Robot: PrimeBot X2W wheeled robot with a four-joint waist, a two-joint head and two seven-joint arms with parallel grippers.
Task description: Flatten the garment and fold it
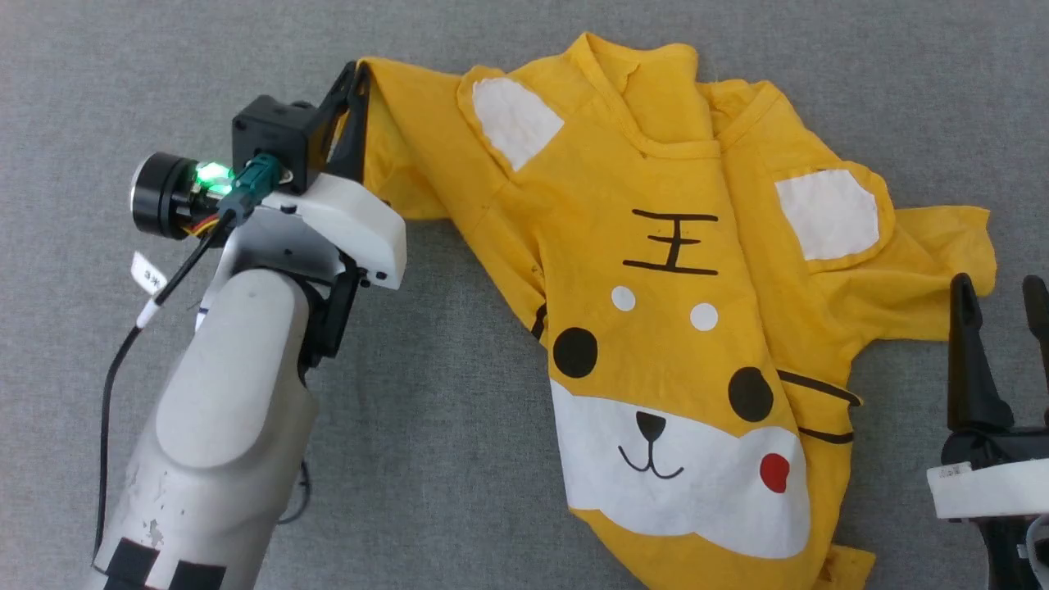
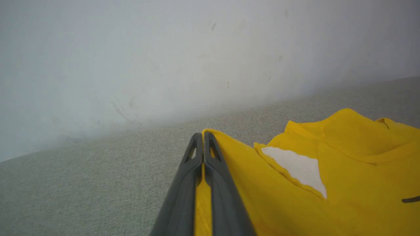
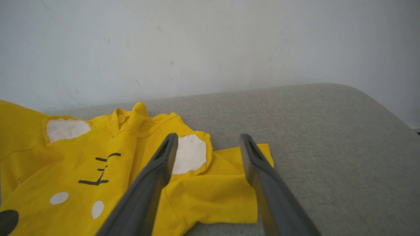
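The garment (image 1: 680, 328), a bright-yellow T-shirt with a cartoon animal face, lies rumpled face up on the grey surface. My left gripper (image 1: 357, 74) is shut on the tip of its left sleeve at the upper left. In the left wrist view the two dark fingers (image 2: 215, 170) press together with yellow cloth (image 2: 328, 183) pinched between them. My right gripper (image 1: 1001, 288) stands open at the lower right, just beside the right sleeve. In the right wrist view its spread fingers (image 3: 154, 177) frame that sleeve (image 3: 213, 190) without touching it.
Grey fabric surface (image 1: 426, 393) runs all around the shirt. A pale wall (image 2: 164, 59) stands behind its far edge. The surface's rounded right corner (image 3: 377, 101) shows in the right wrist view. A black cable (image 1: 106, 410) hangs beside my left forearm.
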